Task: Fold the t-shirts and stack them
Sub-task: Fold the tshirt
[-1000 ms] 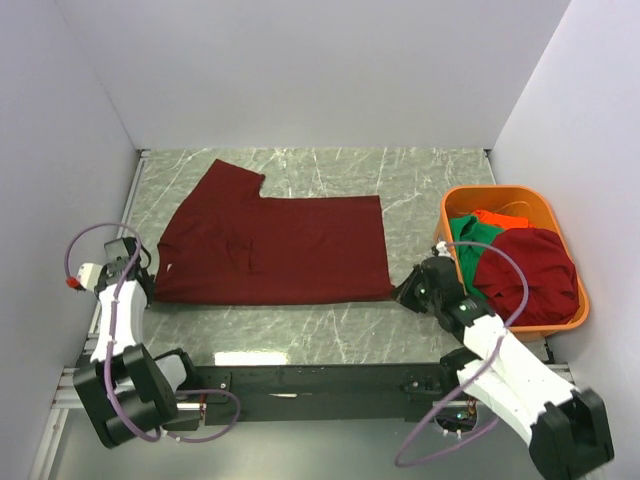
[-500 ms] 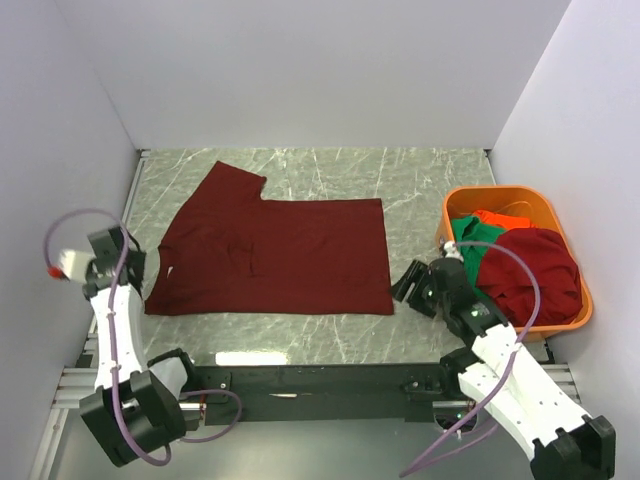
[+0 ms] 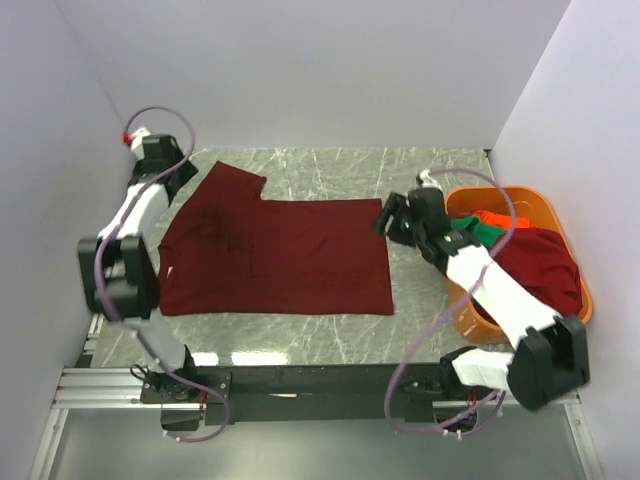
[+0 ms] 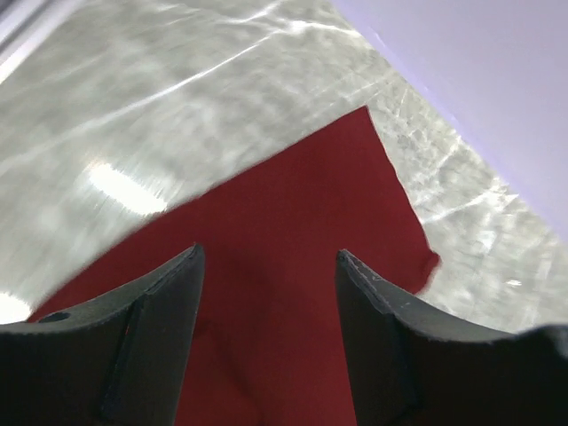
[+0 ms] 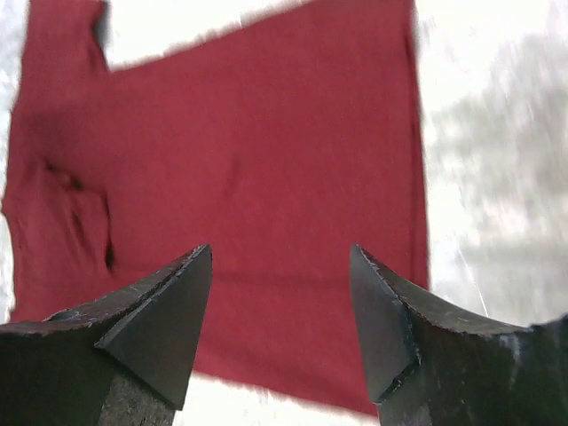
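Observation:
A dark maroon t-shirt (image 3: pixel 280 250) lies spread flat on the marble table, one sleeve pointing to the back left. My left gripper (image 3: pixel 183 177) hovers open over that sleeve at the far left. In the left wrist view the open left gripper (image 4: pixel 269 251) frames only maroon t-shirt (image 4: pixel 293 204). My right gripper (image 3: pixel 389 216) is open above the t-shirt's far right corner. The right wrist view has the right gripper (image 5: pixel 280 248) over the maroon t-shirt (image 5: pixel 266 151), holding nothing. A green t-shirt (image 3: pixel 484 233), an orange-red one (image 3: pixel 498 217) and another maroon one (image 3: pixel 545 265) sit in the basket.
An orange plastic basket (image 3: pixel 500 192) stands at the right edge of the table, right beside the right arm. White walls close in the table at the back and on both sides. Bare marble (image 3: pixel 330 165) shows behind the shirt.
Both grippers have opened and let go of the shirt's near corners. Both arms have swung from the near edge to the shirt's far side, left to the sleeve, right to the far right corner.

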### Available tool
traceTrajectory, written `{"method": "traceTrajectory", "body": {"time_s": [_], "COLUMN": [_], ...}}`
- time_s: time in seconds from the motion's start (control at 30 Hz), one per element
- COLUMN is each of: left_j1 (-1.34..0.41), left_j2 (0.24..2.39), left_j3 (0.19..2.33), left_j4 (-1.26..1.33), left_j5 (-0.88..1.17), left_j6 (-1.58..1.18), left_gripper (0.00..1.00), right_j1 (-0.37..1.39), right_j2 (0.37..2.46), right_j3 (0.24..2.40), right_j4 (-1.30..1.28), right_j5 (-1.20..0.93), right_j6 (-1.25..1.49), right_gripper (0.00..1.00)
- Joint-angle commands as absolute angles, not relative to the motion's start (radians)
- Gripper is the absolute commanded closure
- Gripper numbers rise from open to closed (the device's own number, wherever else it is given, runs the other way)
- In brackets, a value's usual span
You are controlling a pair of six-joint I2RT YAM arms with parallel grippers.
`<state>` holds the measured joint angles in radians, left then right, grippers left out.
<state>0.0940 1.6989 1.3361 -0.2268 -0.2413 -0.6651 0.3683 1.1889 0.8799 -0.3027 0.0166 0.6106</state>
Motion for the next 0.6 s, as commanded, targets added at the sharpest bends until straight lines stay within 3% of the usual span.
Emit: {"method": "traceTrajectory", "body": {"time_s": [0.0,0.23,0.4,0.57], "left_j1": [0.089,0.064,0.055,0.025], "left_j2": [1.854,2.181,2.414,2.488], "left_j3": [1.497,1.813,2.133,2.194], "left_j4": [-0.13,-0.164,-0.331,-0.313], "left_j5": [-0.122,-0.062,-0.046,-0.09], "left_j6": [-0.473,-0.295,-0.259,-0.221], "left_gripper": [0.34,0.33,0.3,0.22], "right_j1": [0.364,0.362,0.362,0.36], "right_j2": [1.311,1.535,1.672,1.735], "right_j3": [1.011,1.138,1.232,1.282], "right_j4": [-0.189,-0.06,-0.046,-0.049], "right_j5": [0.054,0.005,0.003,0.003], "right_j6": [0.558,0.525,0.492,0.48], "right_gripper": [0.3,0.33,0.35,0.35]}}
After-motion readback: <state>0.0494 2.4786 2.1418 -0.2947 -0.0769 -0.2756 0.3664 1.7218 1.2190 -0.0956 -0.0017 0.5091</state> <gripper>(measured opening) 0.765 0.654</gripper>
